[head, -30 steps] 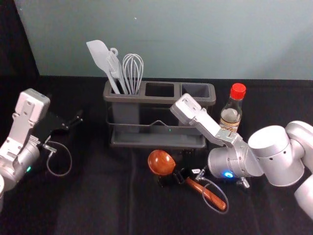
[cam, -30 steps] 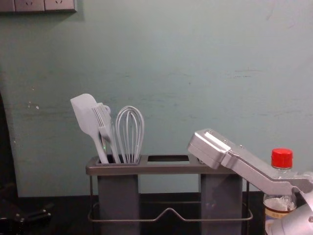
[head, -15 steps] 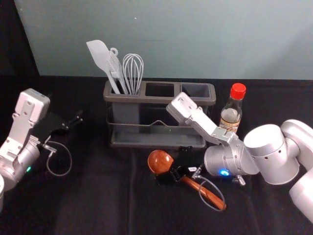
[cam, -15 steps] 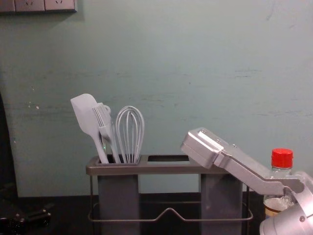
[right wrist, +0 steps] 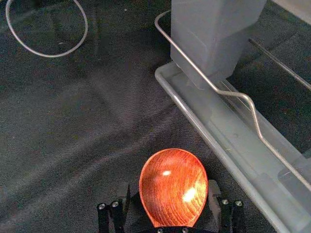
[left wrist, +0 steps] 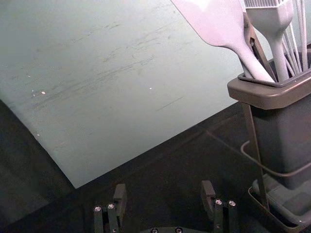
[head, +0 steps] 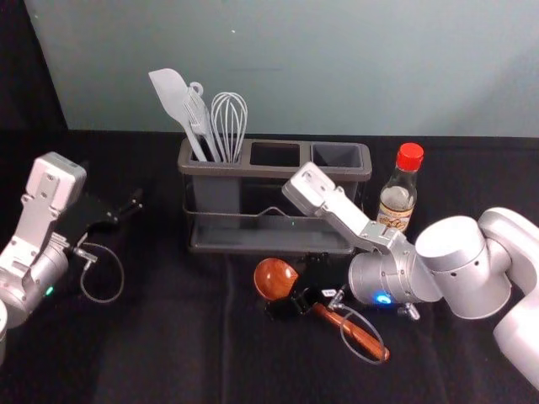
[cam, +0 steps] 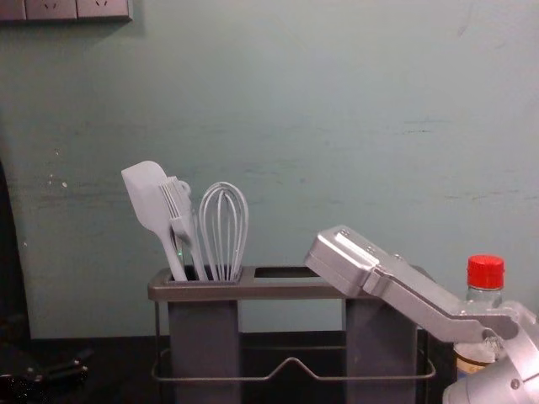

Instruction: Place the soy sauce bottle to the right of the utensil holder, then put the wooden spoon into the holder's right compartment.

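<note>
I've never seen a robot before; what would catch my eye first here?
Probably the bright red cap on the bottle standing right of the utensil holder. Next, the glossy wooden spoon lying in front of the holder, with the right gripper open around it.

Four views, one holder (head: 219, 170)
Head looks forward and down from above; chest, lower and level, faces the wall (cam: 337, 126), sharing holder and bottle (head: 397, 198). Left wrist faces wall past holder's left end; right wrist looks down, close, on spoon (right wrist: 173, 187).
</note>
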